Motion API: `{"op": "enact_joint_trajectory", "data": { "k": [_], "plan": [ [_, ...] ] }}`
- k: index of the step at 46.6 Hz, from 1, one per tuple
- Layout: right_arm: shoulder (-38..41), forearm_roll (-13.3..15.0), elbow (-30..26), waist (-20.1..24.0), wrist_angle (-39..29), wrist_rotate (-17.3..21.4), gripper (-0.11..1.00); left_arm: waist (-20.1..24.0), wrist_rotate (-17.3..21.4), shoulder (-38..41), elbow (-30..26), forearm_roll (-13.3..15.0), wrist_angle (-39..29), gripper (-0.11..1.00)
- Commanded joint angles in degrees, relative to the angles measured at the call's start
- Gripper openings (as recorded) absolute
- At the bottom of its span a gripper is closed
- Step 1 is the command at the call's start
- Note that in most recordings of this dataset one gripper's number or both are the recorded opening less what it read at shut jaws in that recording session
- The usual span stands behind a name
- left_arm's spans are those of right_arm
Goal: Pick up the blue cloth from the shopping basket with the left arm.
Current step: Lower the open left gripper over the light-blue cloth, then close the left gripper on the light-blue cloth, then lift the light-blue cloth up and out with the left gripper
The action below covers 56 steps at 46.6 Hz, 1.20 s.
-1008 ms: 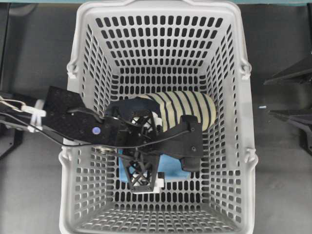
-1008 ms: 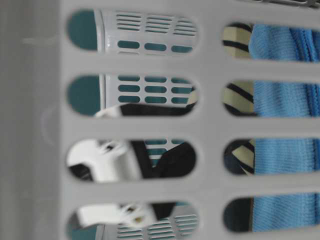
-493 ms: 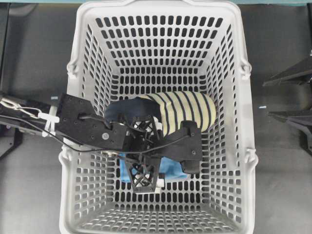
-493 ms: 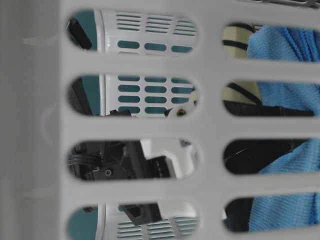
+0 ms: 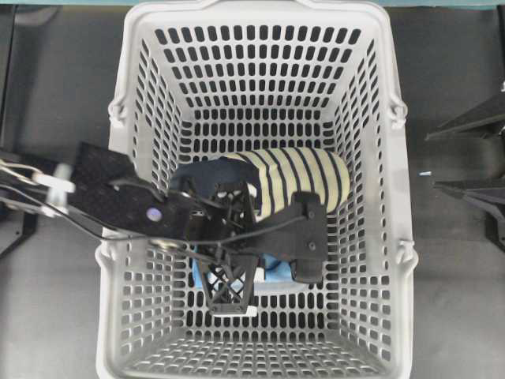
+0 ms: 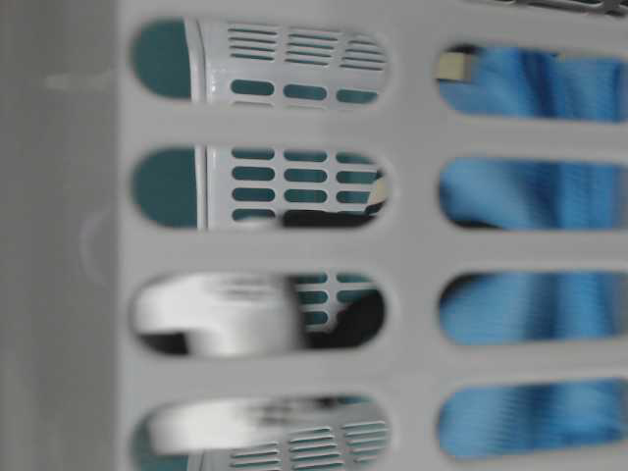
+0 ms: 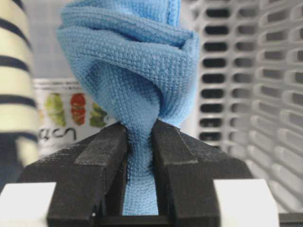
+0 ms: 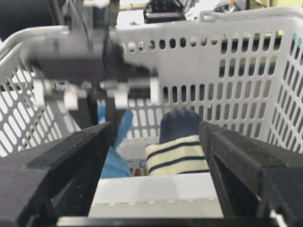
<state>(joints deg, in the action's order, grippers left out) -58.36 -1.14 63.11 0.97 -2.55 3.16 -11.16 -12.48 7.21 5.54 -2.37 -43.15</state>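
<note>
Your blue cloth (image 7: 135,80) is pinched between the two black fingers (image 7: 102,165) of the left gripper (image 7: 138,156): in the left wrist view the jaws have come nearly together on a narrow neck of the fabric, and the rest of it bunches into a twisted fold just past the fingertips. From overhead you see only small patches of the cloth (image 5: 278,267) under the left gripper (image 5: 237,257), inside the basket (image 5: 260,16), toward its near edge and roughly midway between the side walls. Through the slots of the basket wall (image 6: 407,255) at table level, the cloth (image 6: 530,304) fills the right-hand openings, blurred.

Just beyond the cloth lies the striped roll (image 5: 304,178), cream with navy bands, across the middle of the basket floor; its navy end points to the left wall. In the left wrist view the roll (image 7: 16,71) sits at the left edge, and behind the cloth stands a white package (image 7: 66,118) with printed fruit or vegetables; what it is you cannot tell.

Your left arm (image 5: 118,197) reaches in over the left rim of the basket.

The right gripper (image 8: 156,151) stands outside the basket, fingers (image 8: 71,161) spread wide with nothing between them, looking in over the rim at the roll (image 8: 175,153) and the cloth (image 8: 116,151).
</note>
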Motion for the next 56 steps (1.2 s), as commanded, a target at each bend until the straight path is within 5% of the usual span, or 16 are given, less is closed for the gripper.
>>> {"op": "enact_joint_trajectory", "data": {
  "k": [1,21,29,45,56],
  "plan": [
    [0.18,-0.09,-0.53,0.00,0.53,0.18,0.72,-0.26,-0.09,-3.78,-5.19,-0.26,-3.08,0.13],
    [0.00,-0.18,-0.53,0.00,0.53,0.18,0.71,-0.53,0.26,-2.55,-31.90,-0.26,-31.90,0.13],
    [0.00,-0.18,-0.53,0.00,0.44,0.18,0.71,-0.70,2.20,0.26,-38.94,-0.26,-38.50,0.13],
    [-0.26,-0.26,-0.53,0.00,0.53,0.18,0.71,-0.70,4.57,0.97,-40.25,-0.26,-38.58,0.13],
    [-0.26,-0.26,-0.62,0.00,0.53,0.26,0.71,-0.97,4.39,-2.81,-35.42,-0.35,-34.89,0.13]
  ]
}}
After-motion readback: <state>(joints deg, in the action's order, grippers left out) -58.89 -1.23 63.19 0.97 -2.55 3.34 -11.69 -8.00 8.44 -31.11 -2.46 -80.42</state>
